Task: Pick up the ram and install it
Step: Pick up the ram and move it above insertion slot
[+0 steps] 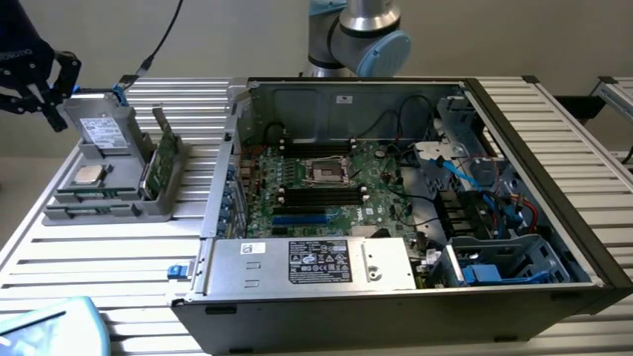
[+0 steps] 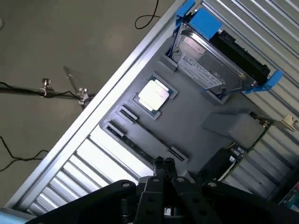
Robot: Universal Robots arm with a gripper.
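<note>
Dark-green ram (image 2: 134,145) lies edge-up in the grey tray (image 2: 196,126) slot, close by the clenched, empty pincer (image 2: 163,162).

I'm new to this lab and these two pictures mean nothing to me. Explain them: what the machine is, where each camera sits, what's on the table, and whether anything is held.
The machine is a single robot arm ending in a gripper. One picture comes from a camera standing off the arm. The other comes from a camera on the arm's wrist, looking past the gripper. On the slatted metal table stands an open computer case with its motherboard exposed. Beside it, at the exterior view's left, a grey holder carries a hard drive, a square silver processor chip and a green circuit board standing on edge. The gripper hangs by that holder, shut, holding nothing.
</note>
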